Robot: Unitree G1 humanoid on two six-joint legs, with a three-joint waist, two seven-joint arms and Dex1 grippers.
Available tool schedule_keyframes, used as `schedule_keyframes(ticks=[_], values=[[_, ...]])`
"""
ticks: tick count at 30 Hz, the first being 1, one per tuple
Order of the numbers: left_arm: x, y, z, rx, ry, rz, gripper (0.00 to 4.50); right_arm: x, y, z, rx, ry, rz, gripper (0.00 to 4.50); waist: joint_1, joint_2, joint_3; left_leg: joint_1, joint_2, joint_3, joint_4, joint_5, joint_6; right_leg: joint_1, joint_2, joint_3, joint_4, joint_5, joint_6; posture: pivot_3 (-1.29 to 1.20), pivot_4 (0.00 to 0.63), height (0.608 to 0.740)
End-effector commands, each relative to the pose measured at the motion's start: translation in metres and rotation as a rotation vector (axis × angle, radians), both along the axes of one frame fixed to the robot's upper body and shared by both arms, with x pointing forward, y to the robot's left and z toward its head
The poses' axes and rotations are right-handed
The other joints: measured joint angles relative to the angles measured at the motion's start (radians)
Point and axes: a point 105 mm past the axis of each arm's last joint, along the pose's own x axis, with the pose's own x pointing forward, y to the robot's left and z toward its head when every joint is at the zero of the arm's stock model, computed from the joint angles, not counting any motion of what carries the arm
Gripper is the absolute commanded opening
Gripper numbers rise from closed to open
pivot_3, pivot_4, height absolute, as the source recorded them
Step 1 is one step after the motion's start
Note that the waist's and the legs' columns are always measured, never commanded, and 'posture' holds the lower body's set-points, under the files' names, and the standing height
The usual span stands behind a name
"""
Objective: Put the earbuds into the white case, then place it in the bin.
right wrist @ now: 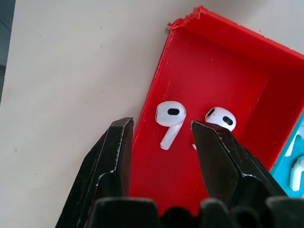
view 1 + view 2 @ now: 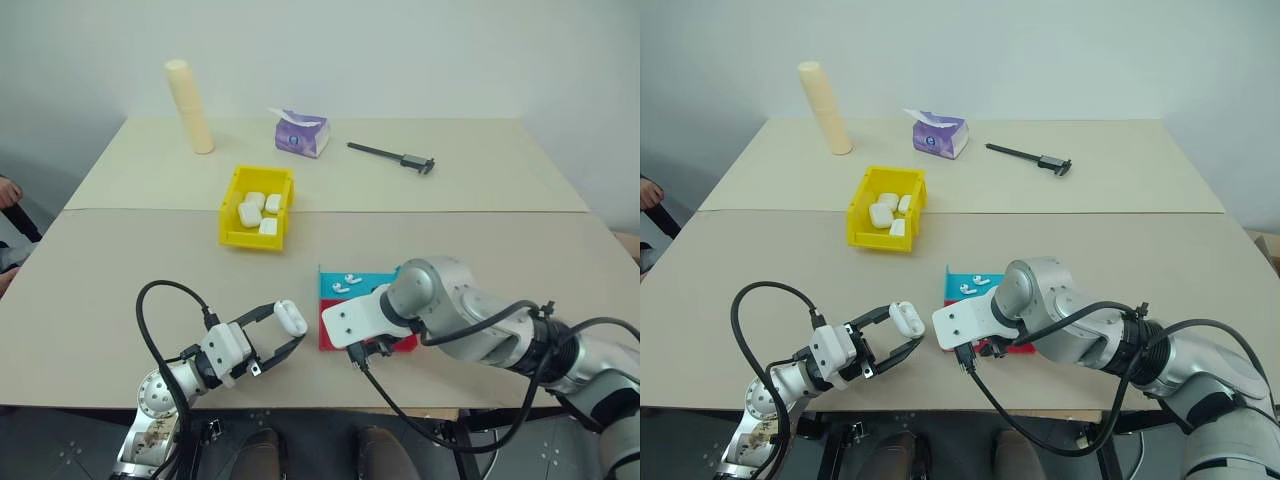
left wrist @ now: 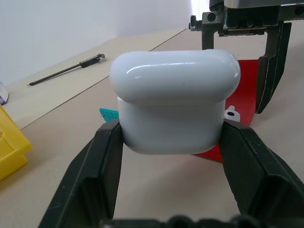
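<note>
My left gripper (image 2: 288, 327) is shut on the white case (image 2: 290, 317), held level just above the table's front edge; in the left wrist view the open case (image 3: 173, 99) sits between both fingers (image 3: 107, 161). My right gripper (image 1: 161, 126) points steeply down into the red tray (image 1: 213, 66) and stands open. One of the earbuds (image 1: 168, 116) lies between its fingertips, untouched; a second earbud (image 1: 221, 118) lies just beside one finger. The yellow bin (image 2: 232, 215) stands farther back on the left.
Several white cases (image 2: 258, 212) lie in the bin. A teal tray (image 2: 335, 276) with more earbuds (image 2: 350, 280) adjoins the red tray. At the back stand a cream cylinder (image 2: 190, 107), a tissue pack (image 2: 302, 134) and a black caliper (image 2: 392, 156). A person's hand (image 2: 8, 190) shows at the left edge.
</note>
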Motion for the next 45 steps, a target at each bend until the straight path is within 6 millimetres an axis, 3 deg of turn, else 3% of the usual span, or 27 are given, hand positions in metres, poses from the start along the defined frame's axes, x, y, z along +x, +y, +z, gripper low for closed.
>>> schedule_keyframes(ticks=[1,9,13,27,31,40,45], values=[[-0.003,-0.004,0.011,-0.011,-0.053,-0.013,2.75,0.002,0.003,0.003,0.01,-0.039,0.02,2.37,0.001,0.0,0.0,0.0,0.0,0.0,0.0,0.0,0.0,0.0,0.0,0.0,0.0,0.0,0.0,0.0,0.15,0.74],[-0.004,-0.004,0.01,-0.006,-0.051,-0.007,2.75,0.004,0.004,0.0,0.004,-0.048,0.035,2.37,0.0,0.0,0.0,0.0,0.0,0.0,0.0,0.0,0.0,0.0,0.0,0.0,0.0,0.0,0.0,0.0,0.15,0.74],[-0.004,-0.004,0.009,-0.001,-0.049,0.001,2.75,0.003,0.004,0.0,0.004,-0.046,0.044,1.55,0.0,0.0,0.0,0.0,0.0,0.0,0.0,0.0,0.0,0.0,0.0,0.0,0.0,0.0,0.0,0.0,0.15,0.74],[-0.003,-0.005,0.007,0.004,-0.051,0.012,2.75,0.006,0.002,-0.003,-0.004,-0.064,0.044,1.55,0.0,0.0,0.0,0.0,0.0,0.0,-0.001,0.0,0.0,0.0,0.0,0.0,-0.001,0.0,0.0,0.0,0.15,0.74],[-0.003,-0.005,0.007,0.0,-0.052,0.013,2.75,0.007,0.002,-0.004,-0.002,-0.062,0.042,0.73,0.0,0.0,0.0,0.0,0.0,0.0,-0.001,0.0,0.0,0.0,0.0,0.0,-0.001,0.0,0.0,0.0,0.15,0.74],[-0.002,-0.005,0.01,0.001,-0.057,0.001,2.75,0.006,0.003,0.001,0.035,-0.072,0.024,0.72,0.0,0.0,0.0,0.0,0.0,0.0,-0.001,0.0,0.0,0.0,0.0,0.0,-0.001,0.0,0.0,0.0,0.15,0.74],[0.003,-0.005,0.023,-0.009,-0.088,-0.031,2.75,0.006,0.001,0.021,0.148,-0.089,-0.049,0.72,0.001,0.0,0.0,-0.001,0.0,0.0,-0.001,0.0,0.0,0.0,0.0,0.0,-0.001,0.0,0.0,0.0,0.15,0.74]])
